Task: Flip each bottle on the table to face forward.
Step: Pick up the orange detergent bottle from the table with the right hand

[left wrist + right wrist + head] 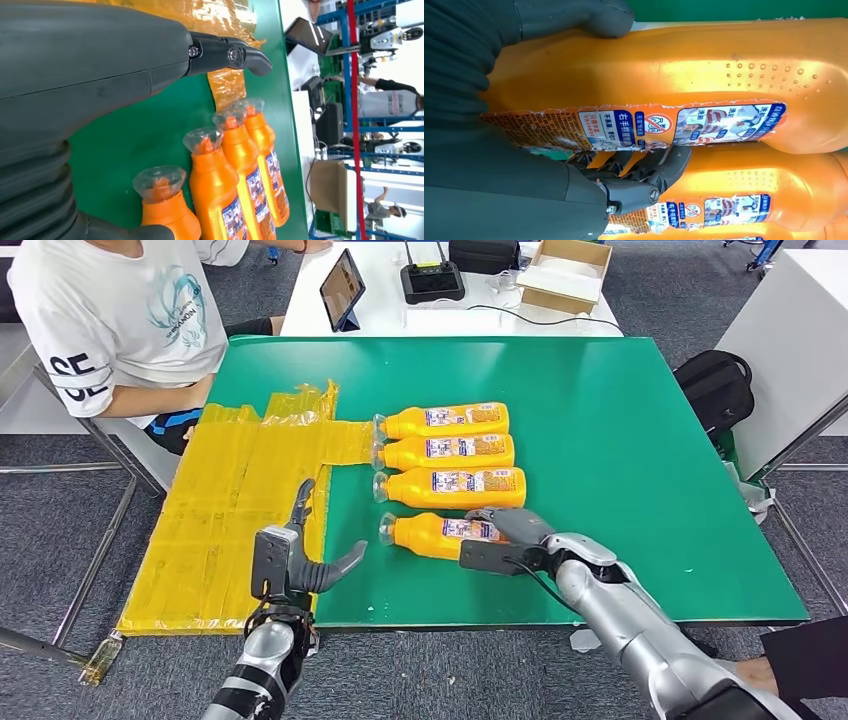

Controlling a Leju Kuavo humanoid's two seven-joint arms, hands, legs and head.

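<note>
Head view: right hand (505, 538) wraps the base end of the nearest orange plastic bottle (430, 534), lying at the front of a row of four on the green mat (620, 440). Left hand (300, 555) hovers spread, holding nothing. Advice: roll about the long axis, stay off the neighbouring bottle (450, 487). Right wrist view adds: thumb (594, 17) on one side, fingers (644, 172) wedged between the two bottles.

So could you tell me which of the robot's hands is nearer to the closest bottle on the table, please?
Right. The right hand grips the nearest bottle at its base end; the left hand hovers open, off past its capped end.
</note>
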